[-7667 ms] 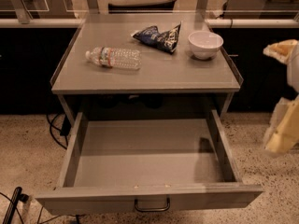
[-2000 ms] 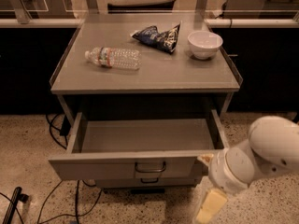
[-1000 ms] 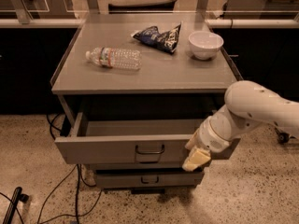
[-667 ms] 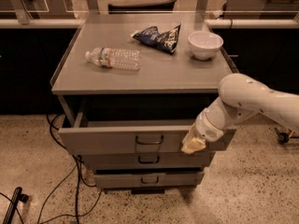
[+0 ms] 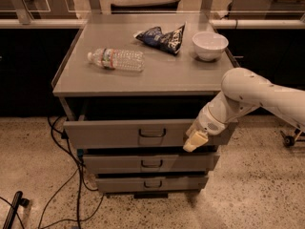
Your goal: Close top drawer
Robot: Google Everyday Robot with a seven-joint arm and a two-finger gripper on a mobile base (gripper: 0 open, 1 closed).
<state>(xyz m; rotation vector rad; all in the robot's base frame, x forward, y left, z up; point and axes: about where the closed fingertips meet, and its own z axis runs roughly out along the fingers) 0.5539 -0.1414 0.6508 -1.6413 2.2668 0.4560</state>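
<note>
Gripper [image 5: 195, 141] pressed against right end of the top drawer [image 5: 114, 133] front, spread or closed can't tell; white arm [image 5: 248, 94] comes in from the right. Top drawer sticks out a little from the cabinet [image 5: 143, 75], dark gap above it, its handle [image 5: 152, 133] left of gripper. Two lower drawers [image 5: 151, 163] shut. On top: water bottle [image 5: 116, 59] lying flat, chip bag [image 5: 161, 36], white bowl [image 5: 209, 45]

Grey top [image 5: 162, 78], bottle [image 5: 116, 59] (on its side), perhaps chip bag [image 5: 161, 37], bowl [image 5: 209, 45], gripper [image 5: 194, 142] below front
</note>
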